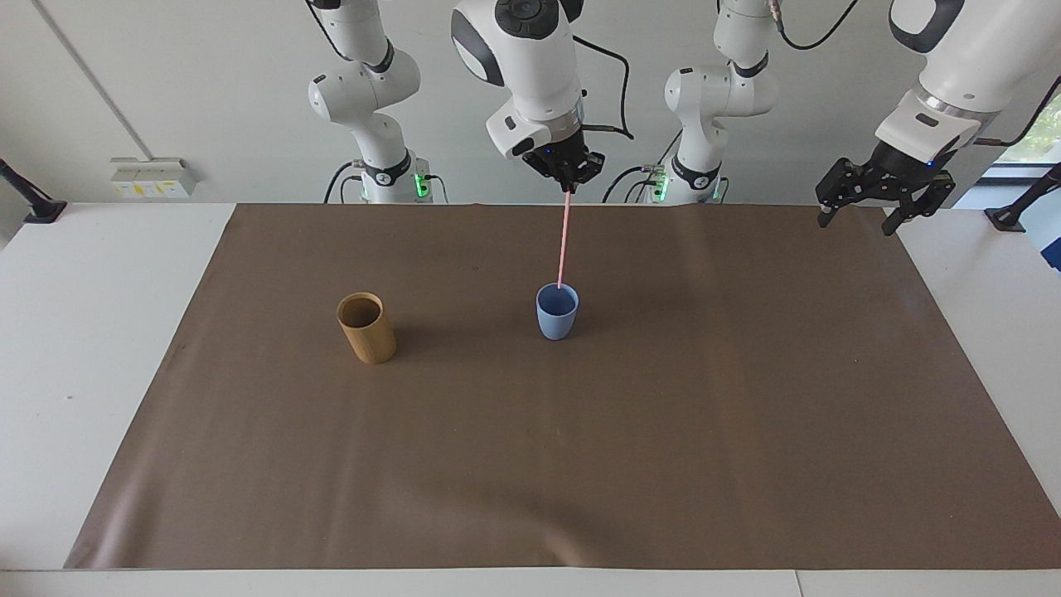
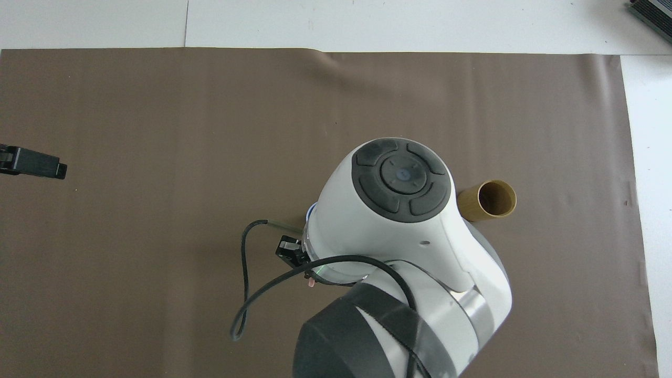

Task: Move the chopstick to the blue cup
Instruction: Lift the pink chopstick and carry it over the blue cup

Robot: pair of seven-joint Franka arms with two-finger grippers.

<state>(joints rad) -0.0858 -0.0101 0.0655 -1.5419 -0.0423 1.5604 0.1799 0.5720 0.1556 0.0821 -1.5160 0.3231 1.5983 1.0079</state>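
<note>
The pink chopstick (image 1: 564,240) hangs almost upright from my right gripper (image 1: 569,184), which is shut on its top end. The stick's lower tip is at the mouth of the blue cup (image 1: 557,313), which stands upright in the middle of the brown mat. In the overhead view the right arm covers the cup, and only the chopstick's pink top end (image 2: 312,283) shows beside the wrist. My left gripper (image 1: 859,220) hangs open and holds nothing, waiting over the mat's edge at the left arm's end.
A tan cylindrical cup (image 1: 365,327) (image 2: 488,200) stands upright beside the blue cup, toward the right arm's end. The brown mat (image 1: 663,456) covers most of the white table. A black cable (image 2: 247,294) loops off the right wrist.
</note>
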